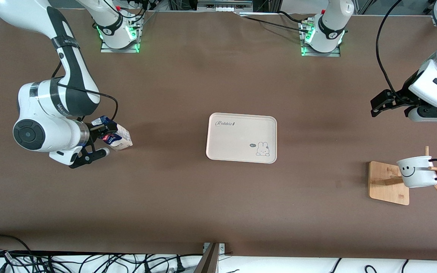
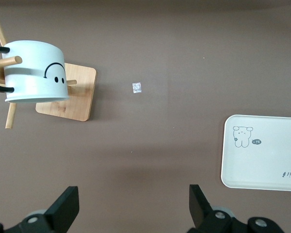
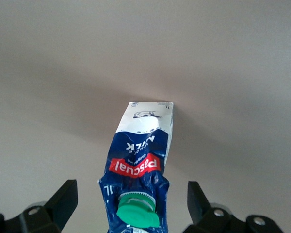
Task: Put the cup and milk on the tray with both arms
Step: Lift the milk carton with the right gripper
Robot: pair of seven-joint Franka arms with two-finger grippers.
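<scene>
The right end effector sat released around the milk carton on the bench — it should clench squarely below the gable. The left end effector, also released, hovered near the racked smiley mug. The Rabbit tray lay between, bare.

The front camera is looking down from high, facing both bases. The left wrist camera is looking down on the tray and cup, both shared with front. The right wrist camera is looking closely at the milk.
</scene>
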